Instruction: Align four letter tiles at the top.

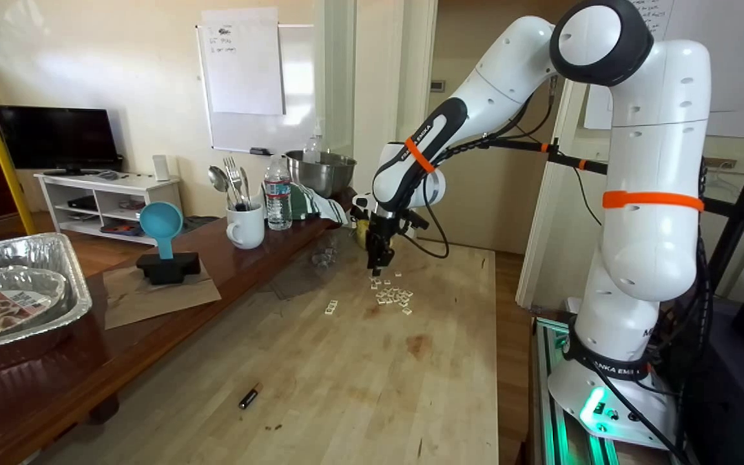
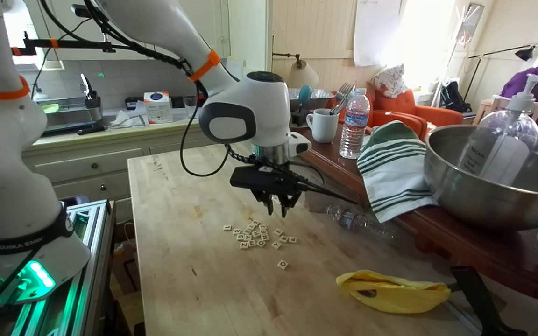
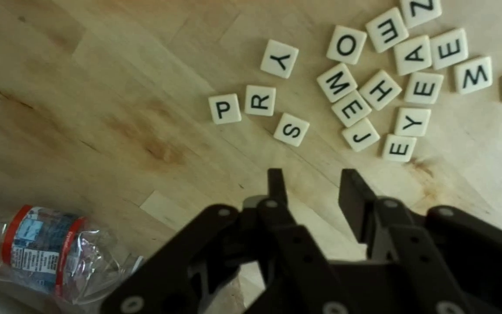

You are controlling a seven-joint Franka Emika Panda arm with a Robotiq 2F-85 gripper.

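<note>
The end effector was held above the wooden surface with its fingers spread well apart, wood visible through the gap. In the wrist view, most of the letter tiles were bunched up at about 1 o'clock from it, face up, some touching and some just apart. A looser bunch was seen around 11 o'clock: the P tile and R tile were set pretty much side by side with a sliver of wood between, the S tile was parked at 4 o'clock from the R, and the Y tile at 1 o'clock from it. A clear plastic bottle was laid on its side down at 8 o'clock. In an exterior view, a short strip of tiles could be spotted at 9 o'clock from the pile, letters too tiny to read. A single tile was also found around 5 o'clock from the pile in an exterior view.
</note>
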